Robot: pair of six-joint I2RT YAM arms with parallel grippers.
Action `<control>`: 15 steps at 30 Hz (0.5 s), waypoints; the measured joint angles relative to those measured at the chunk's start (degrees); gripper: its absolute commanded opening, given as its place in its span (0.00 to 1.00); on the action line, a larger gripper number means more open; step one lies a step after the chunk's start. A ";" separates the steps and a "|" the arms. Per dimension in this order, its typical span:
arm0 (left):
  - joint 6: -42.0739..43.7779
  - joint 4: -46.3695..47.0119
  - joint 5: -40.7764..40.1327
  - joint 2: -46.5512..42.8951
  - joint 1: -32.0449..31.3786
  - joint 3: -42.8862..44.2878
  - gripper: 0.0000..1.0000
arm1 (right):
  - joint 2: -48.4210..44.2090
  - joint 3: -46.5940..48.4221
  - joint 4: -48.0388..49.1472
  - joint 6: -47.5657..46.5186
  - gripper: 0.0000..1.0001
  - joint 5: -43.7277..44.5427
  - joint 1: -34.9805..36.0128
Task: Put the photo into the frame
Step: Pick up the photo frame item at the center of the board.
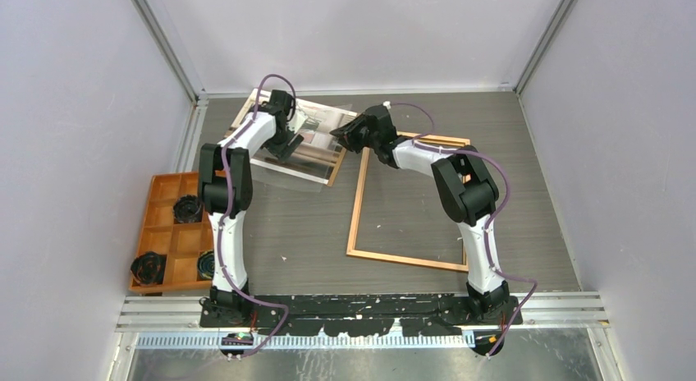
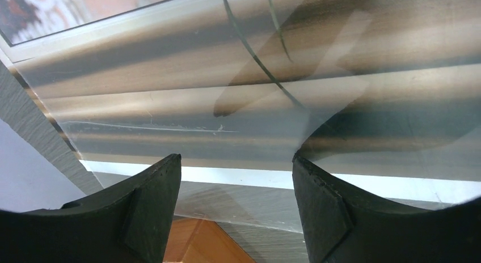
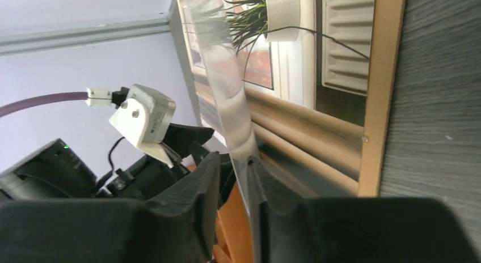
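Two white arms (image 1: 227, 241), black joints (image 1: 464, 192), purple cables (image 3: 39, 102) looping along them, matte black fingers (image 2: 144, 215), white screwed wrist bracket (image 3: 142, 120)

**Grey desk carrying three flat pieces**

The grey wood-grain desk (image 1: 328, 225) is bearing the frame (image 1: 406, 261), which is lying flat and open right of centre. An orange tray (image 1: 164, 233) is sitting at the left edge, holding black items (image 1: 187, 207). A printed photo (image 3: 383, 76) is lying toward the far side.
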 measured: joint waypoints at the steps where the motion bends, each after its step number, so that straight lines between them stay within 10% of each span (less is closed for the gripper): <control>1: -0.02 -0.52 0.20 0.00 0.00 0.26 0.74 | 0.02 0.44 -0.96 -0.63 0.19 0.15 0.02; 6: -0.20 -3.37 1.27 -0.02 0.00 1.62 0.80 | 0.02 1.90 -4.76 -4.42 0.01 1.18 0.11; 15: -1.60 -14.36 5.99 -3.89 0.04 13.03 0.87 | -6.29 0.42 -16.24 -13.70 0.01 4.66 -0.02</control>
